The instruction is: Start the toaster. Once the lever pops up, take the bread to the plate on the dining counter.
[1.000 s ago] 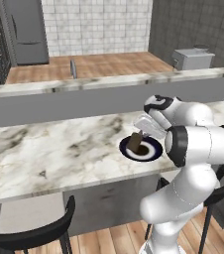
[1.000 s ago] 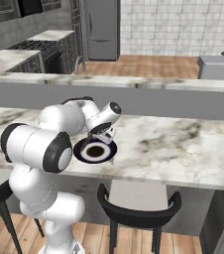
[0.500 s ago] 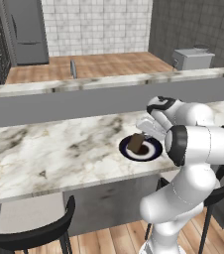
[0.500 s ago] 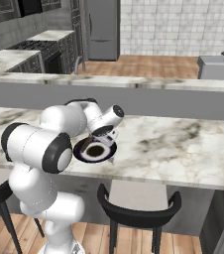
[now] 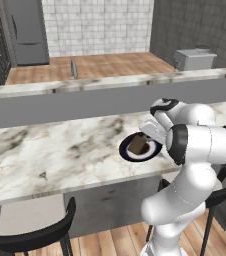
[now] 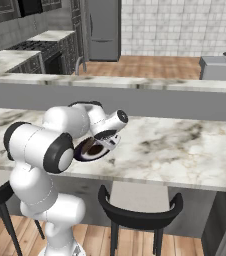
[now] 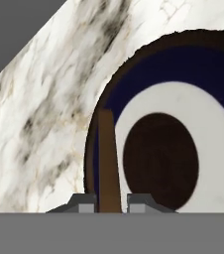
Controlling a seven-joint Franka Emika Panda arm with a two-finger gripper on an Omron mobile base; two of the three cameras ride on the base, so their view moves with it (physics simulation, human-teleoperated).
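My gripper [image 7: 109,201] is shut on the bread [image 7: 106,158], a thin brown slice that I see edge-on between the finger tips. It hangs low over the left part of the plate [image 7: 134,79], which has a dark navy rim and a white centre with a dark round patch. From the base, the bread [image 5: 137,144] stands tilted over the plate [image 5: 126,155] on the dining counter [image 5: 60,150], with the gripper [image 5: 142,137] just above it. The same plate [image 6: 81,153] and gripper [image 6: 102,142] appear from the right. Whether the bread touches the plate I cannot tell.
A grey boxy appliance [image 5: 195,59] sits on the far side beyond a raised marble ledge [image 5: 85,84]. Dark stools [image 6: 137,212] stand under the counter's near edge. Veined marble stretches away on both sides of the plate.
The hand has dipped a little, bringing the bread lower over the plate. The base and counter have not moved.
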